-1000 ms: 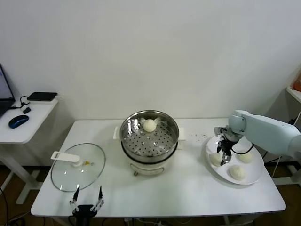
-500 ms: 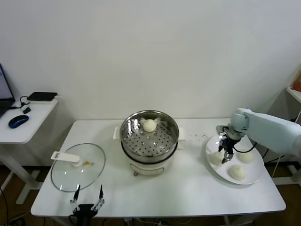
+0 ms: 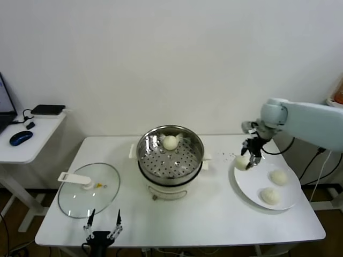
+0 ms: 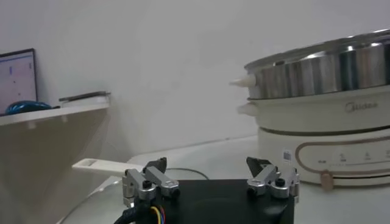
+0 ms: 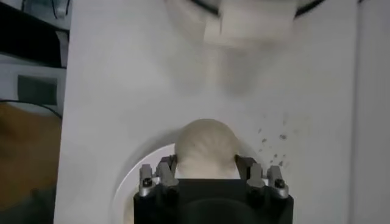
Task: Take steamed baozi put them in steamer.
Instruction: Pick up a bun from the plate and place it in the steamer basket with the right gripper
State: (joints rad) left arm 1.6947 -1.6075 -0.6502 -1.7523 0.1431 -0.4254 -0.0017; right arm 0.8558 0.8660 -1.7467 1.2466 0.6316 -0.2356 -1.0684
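Transfer step under way. My right gripper point(image 3: 247, 159) has its fingers closed on a baozi point(image 5: 206, 148), held clear above the near-steamer edge of the white plate point(image 3: 252, 194); two more buns remain on the plate, one already lies in the steamer point(image 3: 170, 151). Next, I judge: carry it leftward across the surface, over the steel rim, then lower. The bun is round, no long axis or heading. Left gripper point(image 4: 210, 181) parked low, fingers spread, empty.

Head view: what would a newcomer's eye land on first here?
The right hand, shut on a baozi and holding it above the white plate's near-steamer edge. Next, the shiny steamer at table centre with one bun inside. The left hand hangs open at the front edge.
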